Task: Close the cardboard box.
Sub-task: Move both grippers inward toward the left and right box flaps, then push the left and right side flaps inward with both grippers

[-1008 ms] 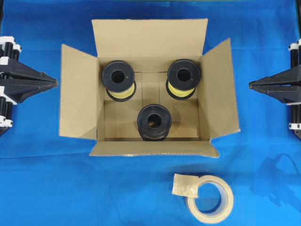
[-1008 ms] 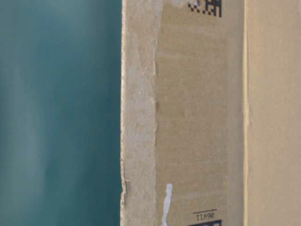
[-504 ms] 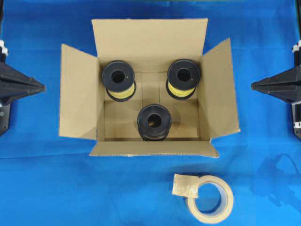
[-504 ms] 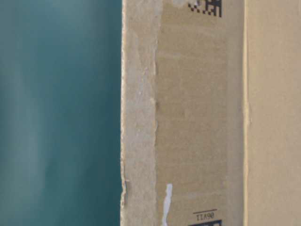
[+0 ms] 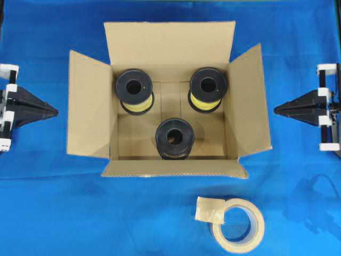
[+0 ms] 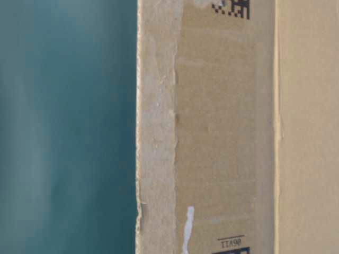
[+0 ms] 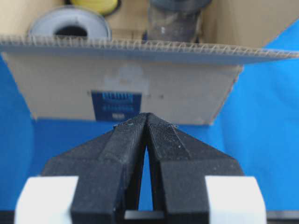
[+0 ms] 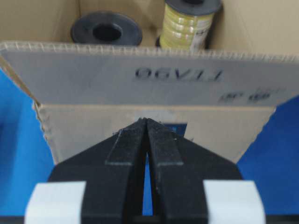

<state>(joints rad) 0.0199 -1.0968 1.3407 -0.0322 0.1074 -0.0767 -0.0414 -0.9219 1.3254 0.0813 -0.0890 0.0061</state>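
Matt corrugated cardboard box (image 5: 168, 53); grainy black plastic pincer (image 7: 146, 116).

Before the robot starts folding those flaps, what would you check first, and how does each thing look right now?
1. Cardboard box flaps all open, ready to fold: ok.
2. Three spools sit below the rim, so flaps can fold over: ok from the overhead view; exact height cannot tell.
3. Left hand apart from the left flap, fingertips together: ok.
4. Right hand apart from the right flap, fingertips together: ok.
5. Tape roll lies on the blue cloth, away from the flaps: ok.
6. Box steadiness when pushed: cannot tell.
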